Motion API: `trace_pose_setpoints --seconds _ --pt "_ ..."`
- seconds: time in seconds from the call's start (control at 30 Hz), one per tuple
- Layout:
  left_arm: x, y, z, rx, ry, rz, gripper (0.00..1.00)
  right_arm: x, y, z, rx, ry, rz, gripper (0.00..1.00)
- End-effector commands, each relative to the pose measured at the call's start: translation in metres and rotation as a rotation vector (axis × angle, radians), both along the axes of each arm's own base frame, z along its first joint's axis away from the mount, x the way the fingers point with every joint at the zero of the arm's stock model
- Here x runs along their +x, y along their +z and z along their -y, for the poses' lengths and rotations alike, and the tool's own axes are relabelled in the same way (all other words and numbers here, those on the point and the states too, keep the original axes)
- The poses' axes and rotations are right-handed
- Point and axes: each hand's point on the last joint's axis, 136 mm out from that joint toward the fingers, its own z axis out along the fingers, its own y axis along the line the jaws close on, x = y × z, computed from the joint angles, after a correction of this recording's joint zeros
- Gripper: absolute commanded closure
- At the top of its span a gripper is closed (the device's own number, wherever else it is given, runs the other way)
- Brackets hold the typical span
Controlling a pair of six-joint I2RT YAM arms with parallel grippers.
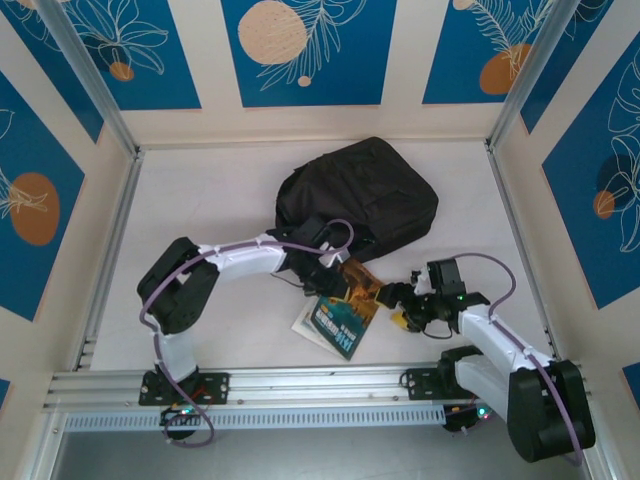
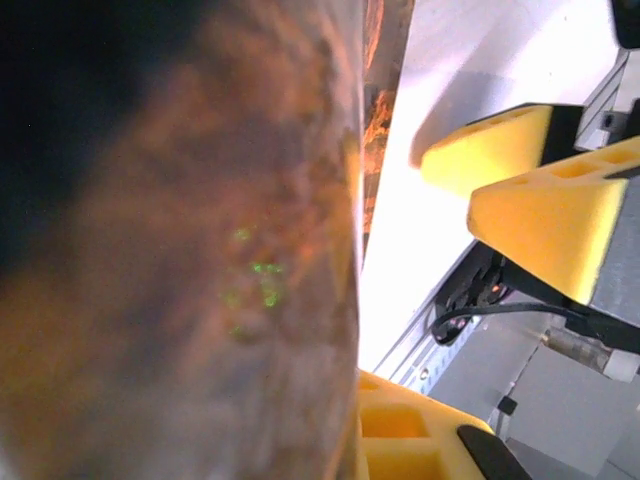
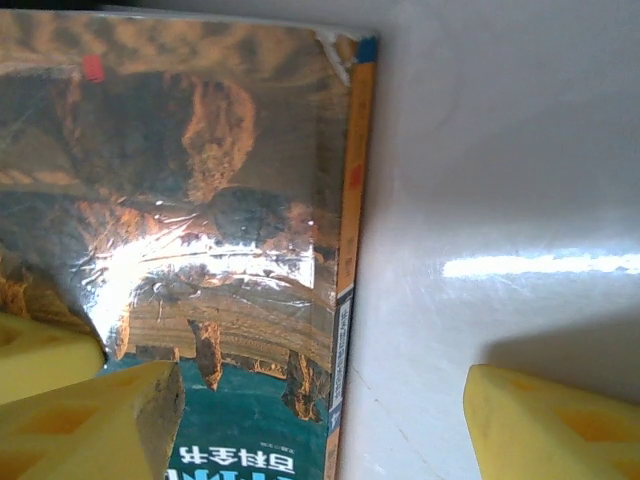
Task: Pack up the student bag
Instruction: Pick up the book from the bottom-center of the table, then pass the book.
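Observation:
The student bag [image 1: 356, 198], a soft black backpack, lies at the back middle of the table. Just in front of it lies a book [image 1: 347, 308] with a brown and teal cover. My left gripper [image 1: 337, 277] is shut at the book's left side. In the left wrist view the blurred cover [image 2: 180, 260] presses against a yellow finger [image 2: 410, 435]. My right gripper [image 1: 404, 298] stands open at the book's right side. In the right wrist view its left finger [image 3: 95, 420] is over the cover [image 3: 200, 200], its right finger [image 3: 550, 425] over bare table, and the spine [image 3: 345, 300] lies between.
A white flat edge [image 1: 303, 323] shows under the book's near-left corner. Aluminium rails [image 1: 300, 385] run along the near edge and both sides. Patterned blue walls [image 1: 300, 50] close in the table. The right gripper's yellow fingers [image 2: 540, 200] sit close in the left wrist view.

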Motion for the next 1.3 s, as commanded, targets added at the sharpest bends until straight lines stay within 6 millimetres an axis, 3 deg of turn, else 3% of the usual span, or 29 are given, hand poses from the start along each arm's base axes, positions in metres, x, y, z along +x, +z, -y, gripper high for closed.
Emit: trace_pose_setpoints --seconds 0.0,0.37,0.47,0.6,0.77,0.9,1.07,1.13,1.27 --pt "0.001 0.047 0.006 -0.101 -0.02 0.005 0.94 0.0 0.013 -0.018 0.162 0.019 0.001 0.24" --pt "0.01 0.096 0.014 -0.244 0.017 -0.021 0.93 0.012 0.051 -0.037 0.362 0.037 0.092 0.1" --pt "0.009 0.098 0.014 -0.251 0.012 -0.025 0.93 0.016 0.063 -0.036 0.395 0.006 0.137 0.23" --pt "0.008 0.093 0.014 -0.248 0.021 -0.037 0.93 0.021 0.075 -0.031 0.4 -0.058 0.191 0.5" --pt "0.008 0.091 0.014 -0.255 0.033 -0.045 0.93 0.019 0.077 -0.028 0.416 -0.093 0.196 0.66" --pt "0.007 0.086 0.011 -0.234 0.022 -0.037 0.91 0.018 0.08 -0.028 0.399 -0.074 0.205 0.86" --pt "0.007 0.073 -0.01 -0.135 0.041 -0.015 0.66 0.018 0.094 -0.019 0.285 -0.055 0.25 0.93" --pt "0.008 0.066 -0.027 -0.079 0.065 -0.012 0.56 0.015 0.099 -0.016 0.242 -0.038 0.253 0.96" --pt "0.007 0.054 -0.067 0.039 0.117 -0.004 0.47 0.011 0.122 -0.017 0.214 0.01 0.285 1.0"
